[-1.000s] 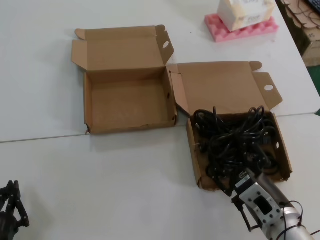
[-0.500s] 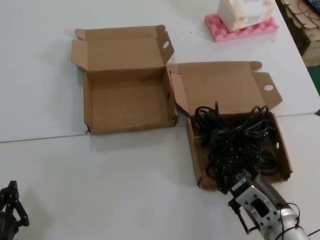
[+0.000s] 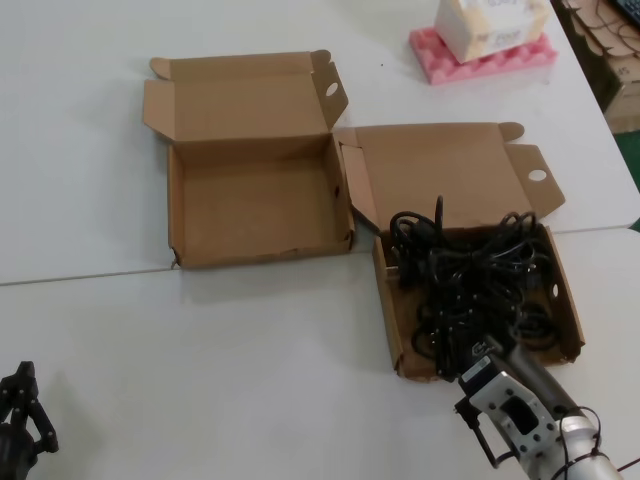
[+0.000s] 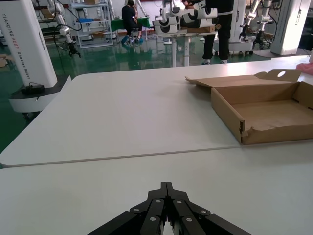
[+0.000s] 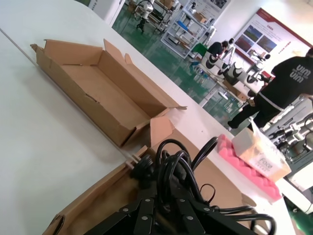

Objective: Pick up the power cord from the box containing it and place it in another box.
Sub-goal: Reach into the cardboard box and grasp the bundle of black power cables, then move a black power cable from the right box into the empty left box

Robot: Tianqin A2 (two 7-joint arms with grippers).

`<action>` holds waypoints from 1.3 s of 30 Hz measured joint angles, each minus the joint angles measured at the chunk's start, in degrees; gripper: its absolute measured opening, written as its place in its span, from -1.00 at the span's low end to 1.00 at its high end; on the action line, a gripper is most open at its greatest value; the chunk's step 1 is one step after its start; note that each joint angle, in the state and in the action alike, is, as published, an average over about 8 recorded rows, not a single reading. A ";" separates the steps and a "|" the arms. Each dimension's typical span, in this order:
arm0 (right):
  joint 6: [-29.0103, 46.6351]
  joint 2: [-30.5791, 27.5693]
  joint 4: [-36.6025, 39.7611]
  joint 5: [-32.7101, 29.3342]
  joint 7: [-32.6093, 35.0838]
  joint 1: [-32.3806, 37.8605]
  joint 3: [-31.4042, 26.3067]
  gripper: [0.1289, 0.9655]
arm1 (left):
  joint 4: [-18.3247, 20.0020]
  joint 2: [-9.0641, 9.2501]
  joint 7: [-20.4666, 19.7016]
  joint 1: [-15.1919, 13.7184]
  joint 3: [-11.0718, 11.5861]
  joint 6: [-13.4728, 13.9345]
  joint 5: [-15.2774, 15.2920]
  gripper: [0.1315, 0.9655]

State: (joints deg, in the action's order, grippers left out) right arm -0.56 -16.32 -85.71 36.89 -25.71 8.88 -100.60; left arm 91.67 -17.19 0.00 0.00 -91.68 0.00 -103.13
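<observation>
My right gripper [image 3: 478, 358] sits at the near edge of the box [image 3: 388, 322], lower right of frame; fingers clamped on the cord [image 3: 455, 275], which lies in the tangle there. Risk: neighbouring loops snag and lift too, or drag the light box. Left gripper [image 3: 18, 412] idles lower left, fingers together. Empty box [image 3: 175, 215] upper left.

I see a white counter [image 3: 250, 330] with a seam line across it. Two open brown boxes sit on it, close together. The empty box [image 3: 255, 205] is on the left. The box containing it [image 3: 480, 300] holds black cords. A pink foam pad [image 3: 480, 60] lies far back.
</observation>
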 joint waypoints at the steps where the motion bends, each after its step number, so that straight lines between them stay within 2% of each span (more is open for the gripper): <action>1: 0.18 0.07 -0.51 -0.33 0.00 -0.19 0.21 -0.85 | 0.00 0.00 0.00 0.00 0.00 0.00 0.00 -0.93; 12: 3.77 0.33 -11.36 -5.22 0.00 -1.23 2.09 -0.87 | 0.00 0.00 0.00 0.00 0.00 0.00 0.00 -0.93; 16: 3.89 -0.14 -14.75 -6.37 0.00 1.24 0.21 -0.87 | 0.00 0.00 0.00 0.00 0.00 0.00 0.00 -0.93; 20: 1.67 -1.11 -13.75 -6.29 0.00 6.52 -4.34 -0.87 | 0.00 0.00 0.00 0.00 0.00 0.00 0.00 -0.93; 23: -1.71 -1.88 -9.15 -5.39 0.00 12.12 -9.55 -0.87 | 0.00 0.00 0.00 0.00 0.00 0.00 0.00 -0.93; 28: -6.78 -1.96 2.77 -1.36 0.00 22.32 -19.23 -0.87 | 0.00 0.00 0.00 0.00 0.00 0.00 0.00 -0.93; 34: -9.20 -0.16 17.97 6.10 0.00 32.93 -29.82 -0.87 | 0.00 0.00 0.00 0.00 0.00 0.00 0.00 -0.93; 39: -13.03 1.84 29.55 9.49 0.00 39.72 -39.16 -0.87 | 0.00 0.00 0.00 0.00 0.00 0.00 0.00 -0.93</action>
State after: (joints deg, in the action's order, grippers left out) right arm -13.58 -14.48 -56.16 46.38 -25.71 48.61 -139.76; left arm 91.67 -17.19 -0.01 0.00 -91.68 0.00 -103.12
